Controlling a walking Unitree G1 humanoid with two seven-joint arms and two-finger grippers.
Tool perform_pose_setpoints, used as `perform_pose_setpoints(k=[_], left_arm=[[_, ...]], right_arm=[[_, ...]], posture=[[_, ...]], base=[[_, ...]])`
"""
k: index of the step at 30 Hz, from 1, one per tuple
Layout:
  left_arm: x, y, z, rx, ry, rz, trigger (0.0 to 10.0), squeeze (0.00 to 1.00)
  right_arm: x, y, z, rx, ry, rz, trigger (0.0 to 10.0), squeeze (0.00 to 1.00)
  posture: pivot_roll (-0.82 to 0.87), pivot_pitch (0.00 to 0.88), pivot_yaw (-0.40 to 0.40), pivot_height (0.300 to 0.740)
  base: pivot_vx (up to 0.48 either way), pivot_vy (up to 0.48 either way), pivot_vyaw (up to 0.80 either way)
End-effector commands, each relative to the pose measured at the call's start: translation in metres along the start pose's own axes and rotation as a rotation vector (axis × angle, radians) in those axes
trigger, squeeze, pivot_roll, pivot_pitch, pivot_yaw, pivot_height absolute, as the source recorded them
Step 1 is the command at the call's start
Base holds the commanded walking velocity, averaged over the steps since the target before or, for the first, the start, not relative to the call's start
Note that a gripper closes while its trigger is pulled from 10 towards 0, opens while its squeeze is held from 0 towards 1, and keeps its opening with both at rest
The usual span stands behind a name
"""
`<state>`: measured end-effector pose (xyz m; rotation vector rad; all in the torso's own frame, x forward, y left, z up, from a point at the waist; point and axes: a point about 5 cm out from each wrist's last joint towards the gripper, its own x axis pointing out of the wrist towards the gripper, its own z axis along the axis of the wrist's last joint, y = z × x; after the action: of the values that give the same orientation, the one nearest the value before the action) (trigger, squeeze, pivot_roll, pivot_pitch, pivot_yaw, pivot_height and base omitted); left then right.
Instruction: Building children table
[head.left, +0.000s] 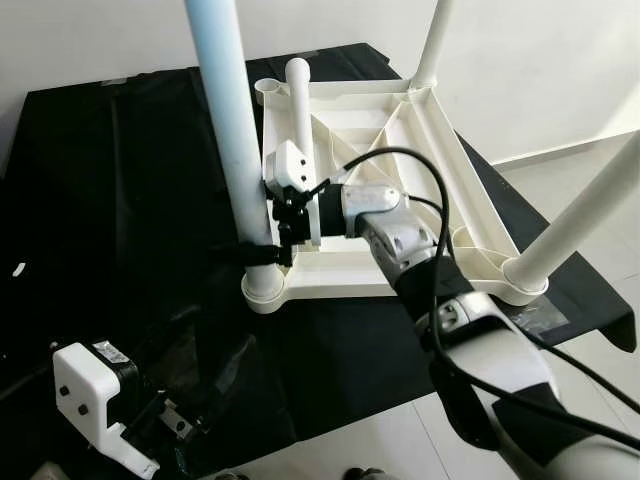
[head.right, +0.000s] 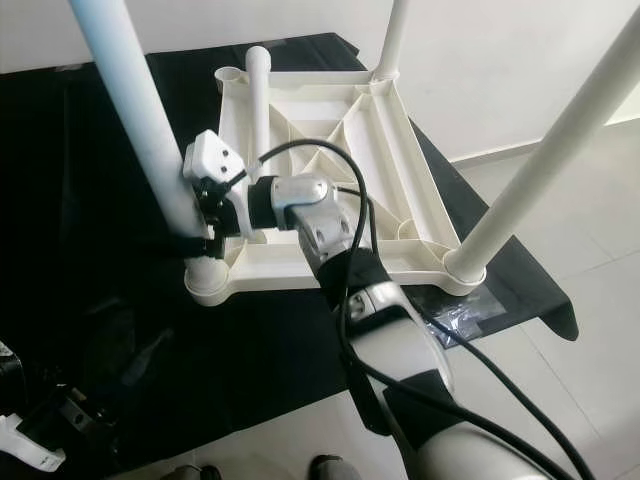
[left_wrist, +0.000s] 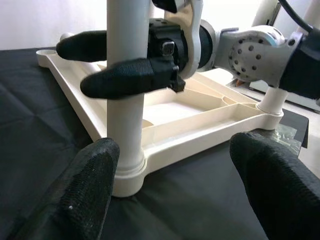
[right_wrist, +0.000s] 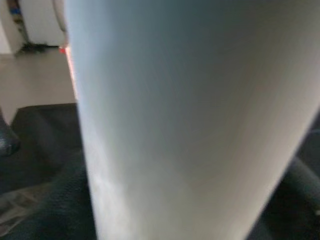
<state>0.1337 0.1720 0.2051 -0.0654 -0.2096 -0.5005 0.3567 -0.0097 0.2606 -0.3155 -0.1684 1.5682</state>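
A white children's table (head.left: 340, 275) lies upside down on a black cloth (head.left: 120, 200). Its near-left leg (head.left: 228, 110) stands upright in the corner socket, and my right gripper (head.left: 240, 252) is shut around it just above the socket; one black finger (left_wrist: 125, 80) crosses the leg's front. In the right wrist view that leg (right_wrist: 190, 120) is seen from very close. Two more legs (head.left: 585, 215) (head.left: 435, 40) stand at the right corners. A fourth leg (head.left: 298, 105) rests beside the far-left socket (head.left: 262, 88). My left gripper (left_wrist: 175, 190) is open, low by the near-left corner.
The black cloth ends near my feet and at the right, where pale floor tiles (head.left: 590, 190) begin. A clear plastic bag (head.left: 545, 320) lies by the near-right corner. A white wall (head.left: 540, 70) runs behind the table. A black cable (head.left: 420, 170) loops over my right arm.
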Motion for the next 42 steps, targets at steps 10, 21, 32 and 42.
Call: perform_pose_setpoints(k=[10,21,32,42], left_arm=[[-0.003,-0.003,0.001,0.002,0.007,-0.001,10.0,0.00],[-0.004,-0.002,-0.003,0.001,0.010,-0.007,10.0,0.00],[0.005,0.001,-0.004,0.003,-0.005,-0.044,10.0,0.00],[0.005,0.002,-0.003,0.011,-0.004,-0.040,10.0,0.00]], right_arm=[[-0.003,-0.004,-0.002,0.022,-0.048,0.046,0.0,0.00],[-0.013,0.005,-0.035,0.038,-0.024,-0.577,0.0,0.00],[0.023,0.066,-0.049,0.023,0.009,-0.658,0.0,0.00],[0.017,0.056,-0.031,0.052,-0.048,-0.409,10.0,1.00]], posture=[[0.13,0.227,-0.065,0.740],[0.11,0.209,-0.069,0.740],[0.10,0.176,-0.036,0.740],[0.10,0.184,-0.031,0.740]], base=[[0.000,0.000,0.00],[0.000,0.000,0.00],[0.000,0.000,0.00],[0.000,0.000,0.00]])
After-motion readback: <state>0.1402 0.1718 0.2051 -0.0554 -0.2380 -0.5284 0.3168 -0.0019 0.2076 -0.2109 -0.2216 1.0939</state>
